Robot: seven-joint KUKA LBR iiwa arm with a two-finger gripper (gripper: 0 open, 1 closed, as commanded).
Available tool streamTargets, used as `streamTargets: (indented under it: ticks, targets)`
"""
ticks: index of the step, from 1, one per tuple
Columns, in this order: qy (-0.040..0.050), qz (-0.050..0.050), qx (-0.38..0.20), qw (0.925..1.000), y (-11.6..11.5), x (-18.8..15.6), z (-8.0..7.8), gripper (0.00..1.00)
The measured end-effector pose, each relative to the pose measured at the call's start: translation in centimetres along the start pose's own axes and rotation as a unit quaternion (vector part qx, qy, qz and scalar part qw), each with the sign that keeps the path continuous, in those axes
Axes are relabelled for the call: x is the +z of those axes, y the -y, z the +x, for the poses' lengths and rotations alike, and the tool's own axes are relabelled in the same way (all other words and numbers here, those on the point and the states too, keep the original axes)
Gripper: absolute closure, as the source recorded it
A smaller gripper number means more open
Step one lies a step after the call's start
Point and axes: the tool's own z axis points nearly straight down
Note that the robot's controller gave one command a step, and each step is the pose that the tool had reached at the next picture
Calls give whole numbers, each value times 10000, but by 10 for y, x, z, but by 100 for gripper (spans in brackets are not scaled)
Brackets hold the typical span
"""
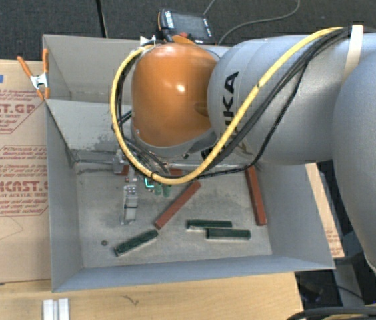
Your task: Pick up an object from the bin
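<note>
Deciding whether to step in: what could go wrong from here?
The gripper seems to stand over bare bin floor, with the diagonal reddish-brown bar and nearest dark green bar lying apart from it; it may grasp nothing. The orange wrist cover hides the bin's back, so a bump might go unseen.

- Black letters "KA", turned sideways, stand on the grey arm (295, 99) beside its orange cover (175, 95).
- Red print on the cardboard sheet (8, 145) left of the bin (61, 199) reads "CAST.GP" and, lower, about "CMCAST"; the finer lines are illegible.
</note>
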Motion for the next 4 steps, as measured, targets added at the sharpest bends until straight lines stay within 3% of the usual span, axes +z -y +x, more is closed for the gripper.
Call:
streamTargets:
  ticks: [1,2,3,4]
  targets:
    - [4,13,-2168,9762,85,126,24,0]
    - [78,4,-2743,9616,69,158,40,0]
    - [42,-4,-2734,9619,69,159,42,100]
    - [87,12,-2789,9603,78,2,15,100]
